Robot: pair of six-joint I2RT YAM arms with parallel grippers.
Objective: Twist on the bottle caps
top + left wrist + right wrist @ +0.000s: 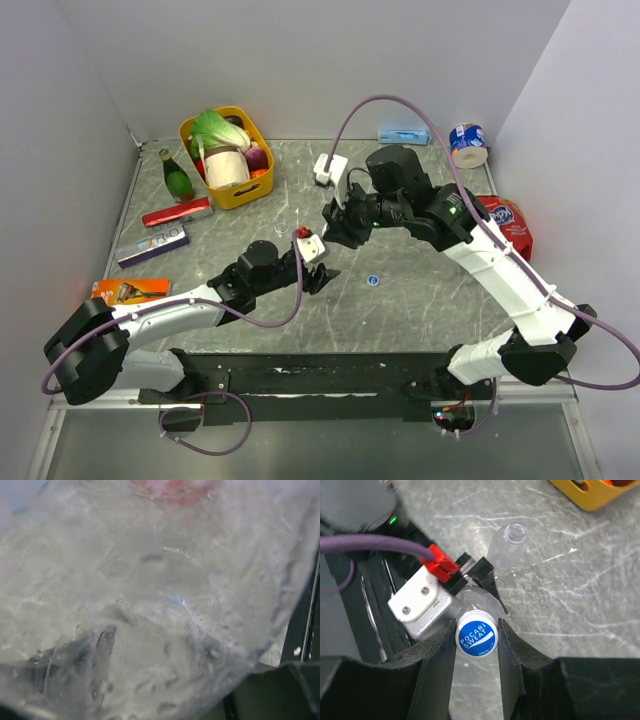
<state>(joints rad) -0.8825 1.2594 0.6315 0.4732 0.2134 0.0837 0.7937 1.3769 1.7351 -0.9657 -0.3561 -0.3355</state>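
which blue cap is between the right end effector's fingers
The Pocari Sweat cap clamped by the right end effector, sitting atop the bottle that the left end effector holds. The other visible cap lies loose on the table.

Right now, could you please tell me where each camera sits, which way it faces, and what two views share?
Top external: above and behind the arm bases, looking down on the table; the left arm and right arm show whole.
Left wrist: on the left arm, hard against a clear bottle filling the blurred view; own jaws unclear.
Right wrist: on the right arm, looking down at the blue Pocari Sweat cap between its own jaws.
Shared: top and right wrist both show the yellow basket.
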